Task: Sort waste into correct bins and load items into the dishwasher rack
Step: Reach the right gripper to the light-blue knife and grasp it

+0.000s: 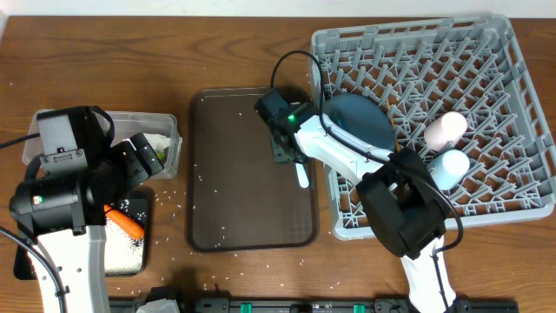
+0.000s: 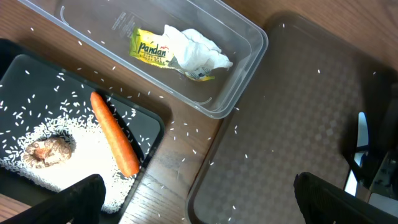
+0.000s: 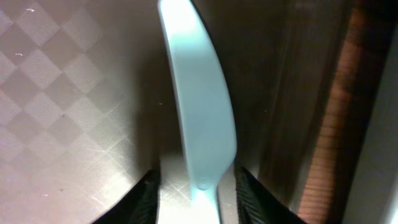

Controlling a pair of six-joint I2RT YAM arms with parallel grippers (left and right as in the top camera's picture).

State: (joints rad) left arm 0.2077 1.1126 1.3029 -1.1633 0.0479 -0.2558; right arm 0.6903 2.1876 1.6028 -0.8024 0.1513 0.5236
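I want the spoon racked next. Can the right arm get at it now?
Probably yes: the right gripper straddles the pale blue spoon on the brown tray, jaws either side, nothing over it.

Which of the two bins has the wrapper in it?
The clear tub: wrapper and napkin lie inside. The black tray-bin holds rice.

Overhead: my left arm (image 1: 61, 187) covers most of black tray-bin (image 1: 139, 207) and half of clear tub (image 1: 170, 143). Right gripper (image 1: 291, 155) hides spoon (image 1: 301, 179); I see only its tip. Right arm (image 1: 347, 156) covers part of blue plate (image 1: 369, 122). Right wrist view: spoon blurry, top cut off by edge. Left fingers (image 2: 81, 199) just dark blurs at bottom edge.
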